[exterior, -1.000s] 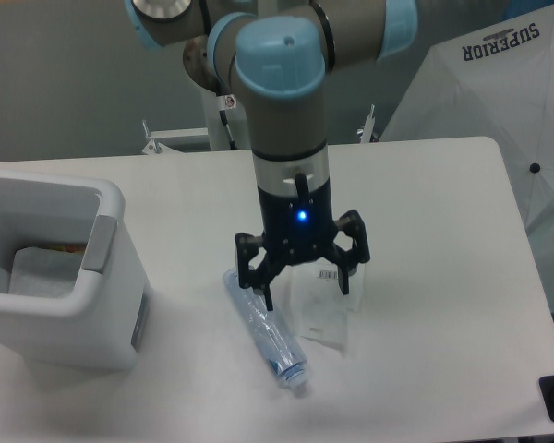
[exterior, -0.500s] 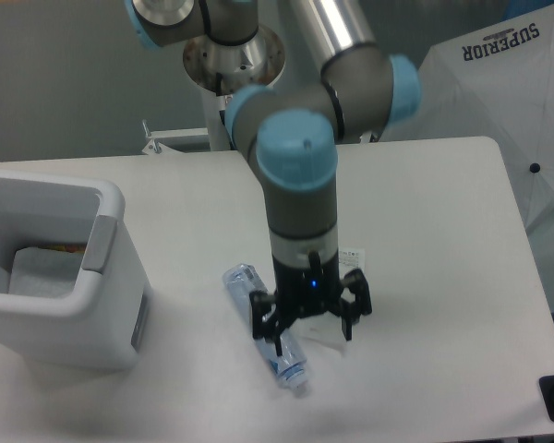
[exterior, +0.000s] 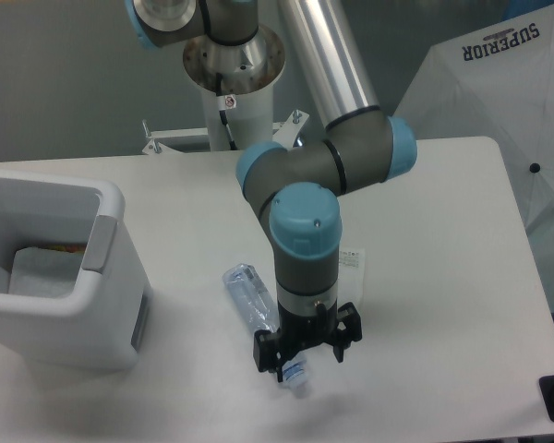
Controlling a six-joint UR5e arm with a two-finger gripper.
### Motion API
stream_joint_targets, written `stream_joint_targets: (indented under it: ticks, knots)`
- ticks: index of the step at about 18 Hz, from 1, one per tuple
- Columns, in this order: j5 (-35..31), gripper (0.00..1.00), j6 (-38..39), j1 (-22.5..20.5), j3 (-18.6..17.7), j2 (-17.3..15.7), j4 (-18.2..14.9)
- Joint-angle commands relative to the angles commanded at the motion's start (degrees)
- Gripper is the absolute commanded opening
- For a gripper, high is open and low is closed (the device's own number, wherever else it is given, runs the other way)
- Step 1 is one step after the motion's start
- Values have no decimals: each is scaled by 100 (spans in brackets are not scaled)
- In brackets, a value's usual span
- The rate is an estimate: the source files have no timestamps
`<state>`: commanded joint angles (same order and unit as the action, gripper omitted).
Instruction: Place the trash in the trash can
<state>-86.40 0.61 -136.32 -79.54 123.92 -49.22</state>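
The gripper (exterior: 307,354) is sitting low over the table (exterior: 443,240), pointing down at a slight tilt, its two dark fingers (exterior: 265,353) spread wide apart and straddling the cap end of the crushed bottle (exterior: 249,297); the fingers are reaching down on either side of the bottle, and whether they are touching it cannot be told from this angle, but they are not closing on anything. The bottle is lying flat on the tabletop, running from about 11 o'clock to 5 o'clock, with its upper body showing at 10 o'clock of the gripper and its cap peeking out just below the fingers. The plastic bag (exterior: 351,261) is lying flat at roughly 1 o'clock of the gripper, mostly hidden behind the arm's wrist, with only a white barcode label showing. The trash can (exterior: 92,314) is standing well apart at 9 o'clock, near the table's left edge, with some pale material lying inside it.
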Motion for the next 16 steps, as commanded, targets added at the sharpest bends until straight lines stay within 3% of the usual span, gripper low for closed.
stream_joint_targets:
  ticks: [5,16]
  knots:
    - [-53,100,26,35,-34,264,456]
    - [-167,100,79,61,18,615,475]
